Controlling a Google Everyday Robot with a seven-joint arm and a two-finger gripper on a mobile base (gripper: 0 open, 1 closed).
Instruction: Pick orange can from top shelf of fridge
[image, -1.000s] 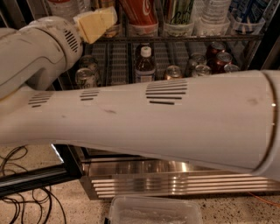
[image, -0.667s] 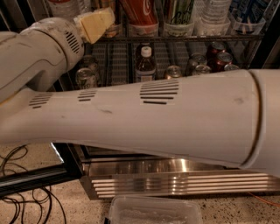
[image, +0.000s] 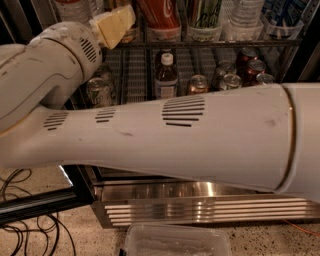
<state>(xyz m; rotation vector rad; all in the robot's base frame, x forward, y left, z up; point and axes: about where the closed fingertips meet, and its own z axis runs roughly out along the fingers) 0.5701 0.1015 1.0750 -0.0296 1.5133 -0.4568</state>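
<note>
My gripper (image: 113, 25) shows as a pale yellow tip at the end of the white arm (image: 165, 135). It is up at the front edge of the top shelf (image: 240, 44), at the left lane. Right behind it a sliver of golden-orange (image: 131, 34) shows in a clear cup stop, most likely the orange can; the gripper hides the rest. A red cola can (image: 159, 12) and a green-and-white can (image: 205, 12) stand in the lanes to the right. The fridge (image: 200, 210) shows its ribbed steel base grille below.
Water bottles (image: 241, 15) and a blue pack (image: 282, 15) stand on the top shelf's right. The lower rack holds a white-capped bottle (image: 165, 75) and several cans (image: 227, 80). A clear plastic tub (image: 175, 240) and black cables (image: 25, 220) lie on the floor.
The thick arm segment has slid a little to the left across the view. The gripper stays at the same spot at the top shelf's left lane.
</note>
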